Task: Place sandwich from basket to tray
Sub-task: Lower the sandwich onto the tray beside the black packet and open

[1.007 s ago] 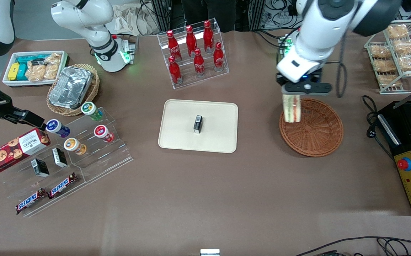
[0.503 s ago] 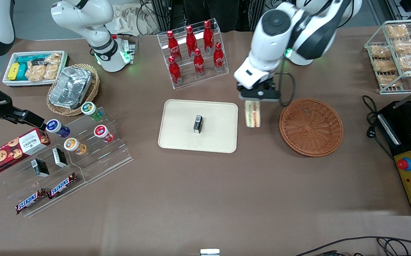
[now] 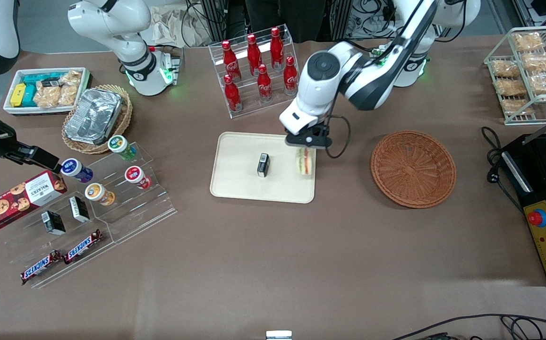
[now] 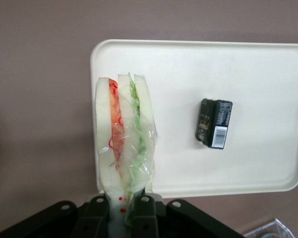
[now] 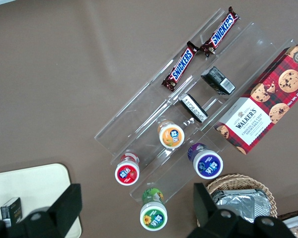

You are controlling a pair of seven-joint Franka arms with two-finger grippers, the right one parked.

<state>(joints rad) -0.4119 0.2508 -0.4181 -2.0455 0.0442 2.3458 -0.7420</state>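
Note:
My left gripper [image 3: 305,144] is shut on the sandwich [image 3: 304,162], a clear-wrapped white wedge with red and green filling. It holds the sandwich upright just above the edge of the cream tray [image 3: 235,184] that lies toward the basket. In the left wrist view the sandwich [image 4: 123,134] hangs from the gripper [image 4: 121,210] over the tray's rim [image 4: 96,99]. The reddish-brown wicker basket [image 3: 413,168] sits toward the working arm's end and holds nothing.
A small black box [image 3: 263,165] stands in the middle of the tray, beside the sandwich; it shows in the left wrist view [image 4: 214,123] too. A rack of red cola bottles [image 3: 259,71] stands farther from the camera than the tray. A clear snack stand [image 3: 93,208] lies toward the parked arm's end.
My gripper has carried the sandwich from above the basket, across the bare table, to over the tray's edge, and lowered it. The basket stays where it was.

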